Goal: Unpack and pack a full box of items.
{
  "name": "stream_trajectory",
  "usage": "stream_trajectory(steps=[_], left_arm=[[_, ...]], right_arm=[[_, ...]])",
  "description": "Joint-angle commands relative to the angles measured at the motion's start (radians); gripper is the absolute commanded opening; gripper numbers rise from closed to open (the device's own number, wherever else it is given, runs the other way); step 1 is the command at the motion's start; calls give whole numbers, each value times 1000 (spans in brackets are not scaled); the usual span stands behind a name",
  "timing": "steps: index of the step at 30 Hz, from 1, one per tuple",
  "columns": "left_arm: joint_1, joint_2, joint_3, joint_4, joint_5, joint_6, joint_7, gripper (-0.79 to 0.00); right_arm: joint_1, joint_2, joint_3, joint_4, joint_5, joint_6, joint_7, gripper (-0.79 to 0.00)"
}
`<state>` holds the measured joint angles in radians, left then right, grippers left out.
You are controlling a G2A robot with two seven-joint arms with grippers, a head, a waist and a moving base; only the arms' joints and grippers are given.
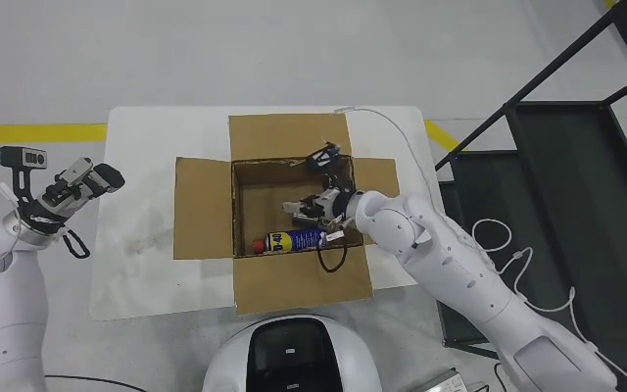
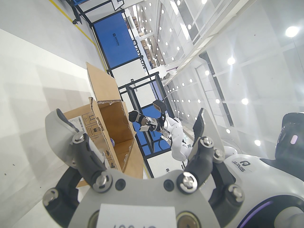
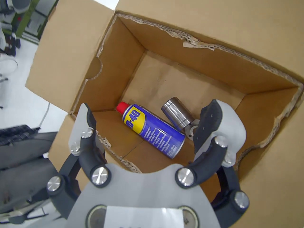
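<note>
The right gripper (image 3: 147, 110) has its fingers (image 3: 209, 119) spread and empty just above the spray can (image 3: 154, 131). The can lies on its side on the floor of the box (image 3: 190, 48), mid-tabletop (image 1: 147, 147), beside a metal cylinder (image 3: 177, 115). The fingers should descend square across the can's round body, clear of the cylinder. One finger hides the cylinder's end, and whether the two touch is unclear. The left gripper (image 2: 129, 115), likewise open, hangs at the tabletop's left edge.

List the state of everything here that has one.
cardboard box: open, flaps folded outward.
spray can: lying on its side in the box, red cap on.
metal cylinder: lying on its side beside the spray can.
right gripper: jaws open, empty, over the box.
left gripper: jaws open, empty, away from the box.
</note>
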<state>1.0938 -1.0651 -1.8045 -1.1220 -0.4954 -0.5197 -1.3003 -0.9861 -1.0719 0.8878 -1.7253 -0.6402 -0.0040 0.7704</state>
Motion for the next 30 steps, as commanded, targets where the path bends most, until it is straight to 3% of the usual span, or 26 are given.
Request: stream_trajectory(steps=[1, 4, 10, 13, 30], left_arm=[[0, 0, 0, 0, 0, 0, 0, 0], [0, 0, 0, 0, 0, 0, 0, 0], [0, 0, 0, 0, 0, 0, 0, 0], [0, 0, 0, 0, 0, 0, 0, 0], [0, 0, 0, 0, 0, 0, 0, 0]], right_arm=[[41, -5, -24, 36, -19, -99, 22, 0], [100, -16, -66, 111, -41, -217, 69, 0], [178, -43, -139, 204, -106, -295, 89, 0], [188, -53, -150, 236, -149, -289, 20, 0], [188, -52, -151, 239, -176, -281, 21, 0]])
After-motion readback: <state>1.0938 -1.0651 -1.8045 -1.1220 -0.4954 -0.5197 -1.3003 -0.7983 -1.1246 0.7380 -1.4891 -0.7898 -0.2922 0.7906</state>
